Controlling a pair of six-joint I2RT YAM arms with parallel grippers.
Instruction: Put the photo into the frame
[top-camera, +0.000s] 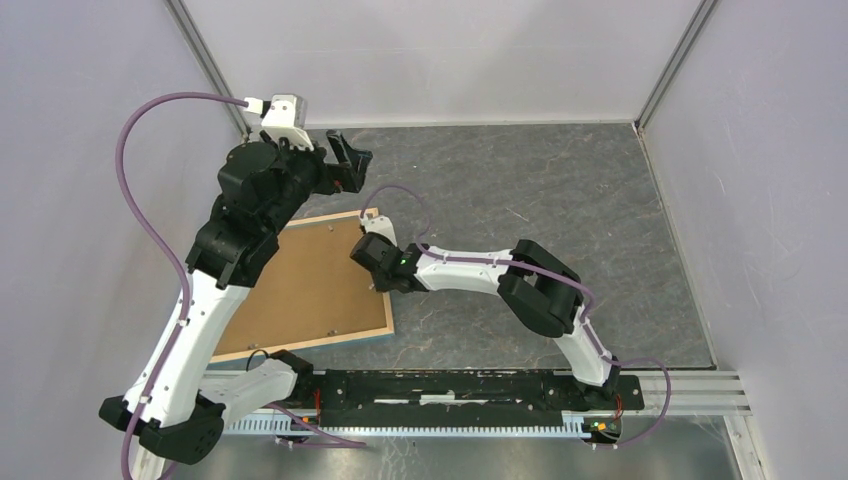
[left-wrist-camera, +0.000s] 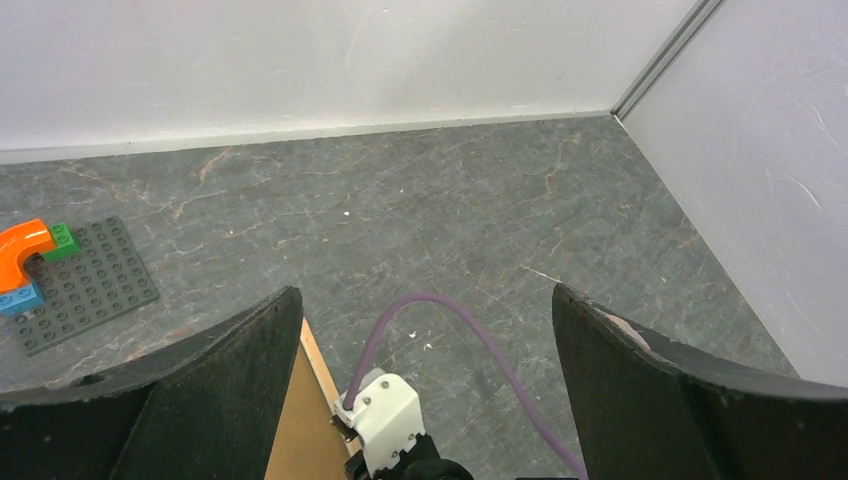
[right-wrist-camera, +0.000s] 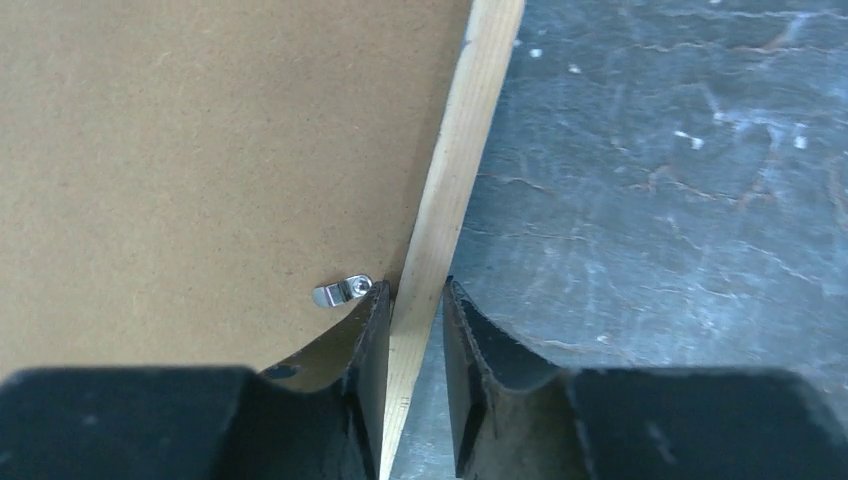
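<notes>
Right claw narrow astride light-wood picture frame, grip unclear. Left claw wide, alone seeing grey studded baseplate at nine o'clock.

frame 1 | backing board 1 | grey baseplate 1 | toy bricks 3

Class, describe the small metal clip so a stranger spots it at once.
Find the big brown backing board on the grey table. Follow its wooden frame to the right hand; beside it sits the clip, shiny silver against matte brown.
</notes>
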